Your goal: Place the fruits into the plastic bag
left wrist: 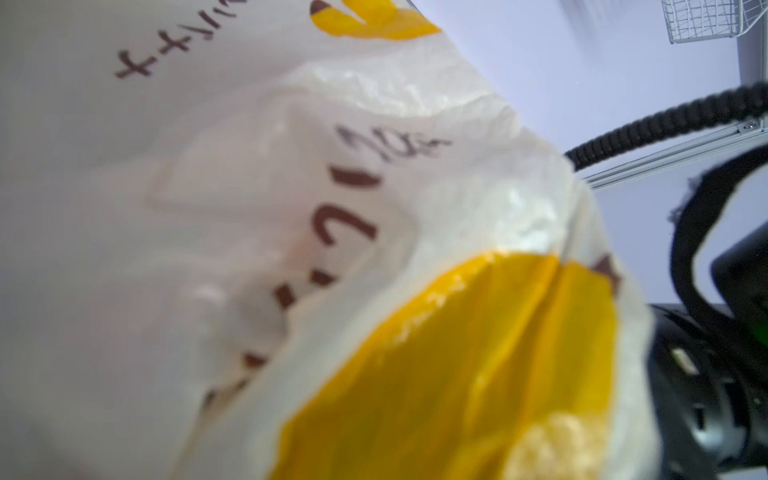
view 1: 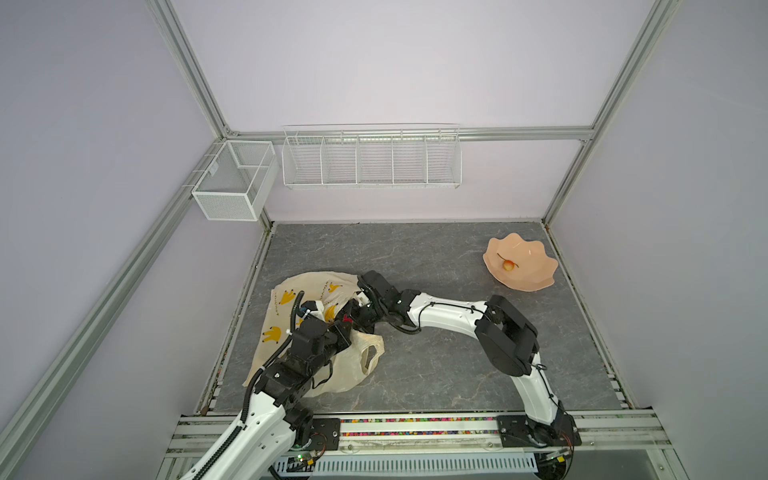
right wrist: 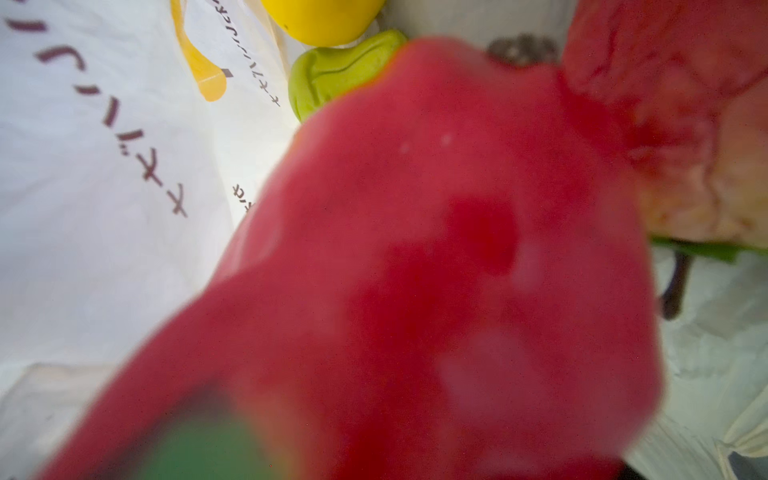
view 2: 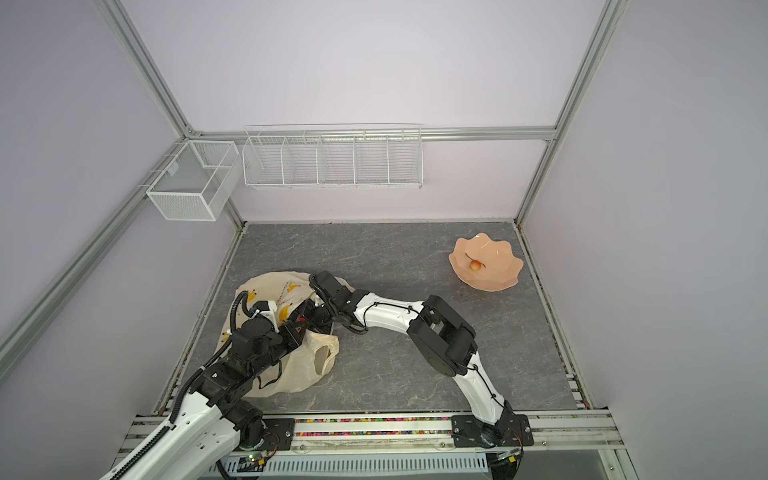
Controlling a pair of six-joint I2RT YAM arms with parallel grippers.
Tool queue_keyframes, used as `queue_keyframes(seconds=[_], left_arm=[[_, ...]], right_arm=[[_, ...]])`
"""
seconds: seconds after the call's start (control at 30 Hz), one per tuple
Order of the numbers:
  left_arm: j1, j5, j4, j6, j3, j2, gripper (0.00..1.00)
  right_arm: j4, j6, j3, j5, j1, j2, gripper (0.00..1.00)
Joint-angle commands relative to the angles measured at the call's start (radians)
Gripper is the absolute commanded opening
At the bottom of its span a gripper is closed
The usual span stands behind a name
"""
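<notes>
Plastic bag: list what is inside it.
Inside the plastic bag: a red dragon fruit, a yellow round fruit, a green lumpy fruit, a second red fruit. Anything behind the dragon fruit is covered.

The grey marbled tabletop (view 1: 436, 374) bears the plastic bag (view 1: 282, 299) near-left and a peach scalloped bowl (view 1: 536, 270) far-right.

Peach scalloped bowl (view 1: 536, 272) far right on grey marble tabletop (view 1: 415, 257); white 5-compartment wire rack (view 1: 371, 160), mesh basket (view 1: 232, 185) on walls.
</notes>
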Motion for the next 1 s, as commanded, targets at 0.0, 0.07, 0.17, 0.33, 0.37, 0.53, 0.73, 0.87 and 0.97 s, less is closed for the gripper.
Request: queue_keyframes(seconds=[0.0, 0.07, 0.17, 0.33, 0.37, 0.53, 0.73, 0.87, 0.97], left_arm=[[0.001, -0.141, -0.023, -0.015, -0.017, 0.03, 0.0], [0.002, -0.176, -0.012, -0.009, -0.017, 0.052, 0.0], [0.001, -0.19, 0.014, -0.003, -0.022, 0.126, 0.0], [0.003, -0.261, -0.071, -0.004, 0.003, 0.203, 0.0], [0.004, -0.275, -0.079, -0.003, 0.005, 0.197, 0.0], [0.011, -0.277, -0.098, 0.004, 0.024, 0.171, 0.0], [0.012, -0.203, -0.128, 0.035, 0.061, 0.071, 0.0], [0.012, -0.211, -0.247, 0.063, 0.118, -0.024, 0.0], [0.012, -0.206, -0.34, 0.082, 0.162, -0.07, 0.0]], right_arm=[[0.076, 0.01, 0.027, -0.084, 0.033, -0.04, 0.88], [0.098, 0.031, 0.0, -0.09, 0.041, -0.055, 0.88], [0.157, 0.087, -0.045, -0.096, 0.045, -0.081, 0.88], [0.07, 0.024, -0.071, -0.091, 0.039, -0.115, 0.88], [0.063, 0.021, -0.076, -0.093, 0.039, -0.117, 0.88], [0.049, 0.017, -0.106, -0.1, 0.033, -0.133, 0.88], [-0.023, -0.023, -0.093, -0.078, 0.001, -0.144, 0.88], [-0.201, -0.131, -0.056, -0.035, -0.029, -0.175, 0.88], [-0.323, -0.209, -0.045, 0.012, -0.049, -0.204, 0.88]])
